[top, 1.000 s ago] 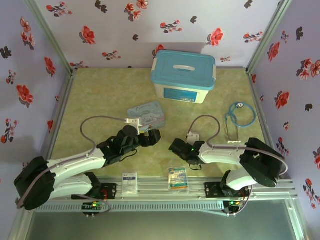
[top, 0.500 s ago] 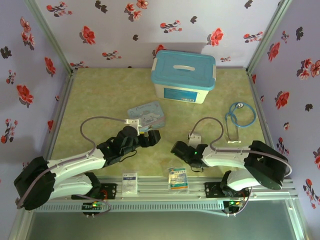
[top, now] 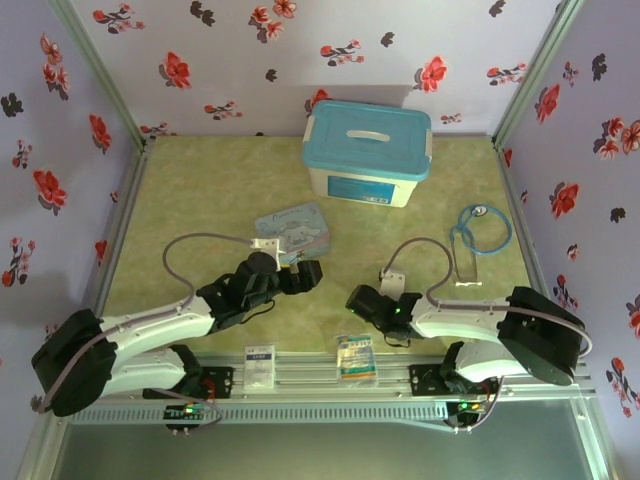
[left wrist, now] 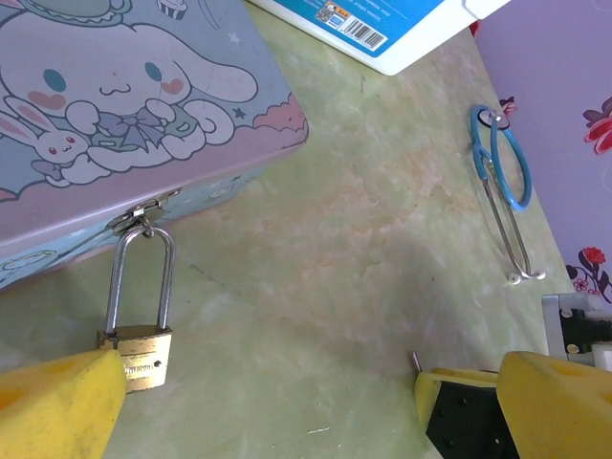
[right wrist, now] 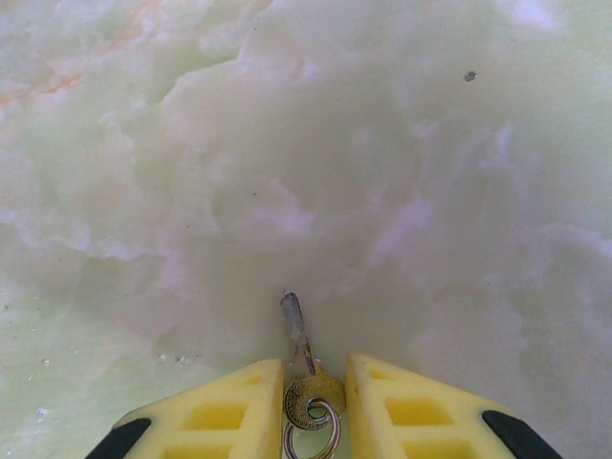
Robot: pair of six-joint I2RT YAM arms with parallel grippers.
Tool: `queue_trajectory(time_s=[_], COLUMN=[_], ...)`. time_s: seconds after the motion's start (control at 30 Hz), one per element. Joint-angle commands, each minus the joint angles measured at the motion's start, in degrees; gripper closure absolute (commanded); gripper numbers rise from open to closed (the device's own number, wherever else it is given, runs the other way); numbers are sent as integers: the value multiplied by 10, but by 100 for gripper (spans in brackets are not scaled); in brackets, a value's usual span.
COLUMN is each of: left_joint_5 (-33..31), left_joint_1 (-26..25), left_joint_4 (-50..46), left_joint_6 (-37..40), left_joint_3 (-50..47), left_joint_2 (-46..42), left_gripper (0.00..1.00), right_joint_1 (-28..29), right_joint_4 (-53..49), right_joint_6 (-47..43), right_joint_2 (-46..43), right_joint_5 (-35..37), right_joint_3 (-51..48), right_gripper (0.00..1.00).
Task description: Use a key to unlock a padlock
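The padlock (left wrist: pixel 139 354) has a dull brass body and a polished silver metal shackle. The key (right wrist: pixel 298 330) is bare metal, its blade grey and matt. The tin (left wrist: pixel 115 115) carries a smooth satin print. The bench (right wrist: pixel 287 143) is smooth, marbled and faintly glossy. The jaws look like matt yellow plastic, perhaps foam.

Take the cartoon tin (top: pixel 293 230) as your mark. The padlock (left wrist: pixel 139 330) hangs at its near side (shackle through the latch), body on the table (left wrist: pixel 363 239). Behind the tin and rightward sits the storage box (top: pixel 368 152); far right, the stethoscope (top: pixel 479 211); near-right, the key (right wrist: pixel 298 335), between the right gripper's (right wrist: pixel 314 371) fingers.
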Motion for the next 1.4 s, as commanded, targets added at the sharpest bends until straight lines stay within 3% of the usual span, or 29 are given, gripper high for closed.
queue_trajectory(time_s=[0.0, 0.17, 0.33, 0.5, 0.67, 0.97, 1.2, 1.37], left_joint_5=[2, 3, 7, 8, 10, 21, 35, 36], left_joint_1=[-3, -3, -3, -3, -3, -3, -16, -19], left_joint_4=[18, 20, 27, 34, 37, 69, 136, 143], left_joint_6=[-10, -10, -13, -16, -17, -30, -66, -69], left_joint_3=[3, 6, 6, 2, 6, 18, 32, 35], left_joint_2=[5, 11, 17, 20, 25, 64, 111, 126], left_gripper=[0, 0, 0, 0, 0, 0, 1, 1], right_joint_1=[14, 35, 36, 34, 23, -46, -114, -123], right_joint_4=[-56, -100, -90, -13, -30, -7, -27, -35], right_joint_6=[28, 36, 36, 4, -46, -136, -104, -102], right_joint_2=[4, 6, 15, -13, -46, -200, -311, -316], right_joint_5=[-34, -10, -11, -6, -6, -93, -143, -146], right_joint_3=[-18, -5, -12, -46, -46, -103, -148, -146], right_gripper=[74, 74, 80, 91, 99, 100, 100, 100])
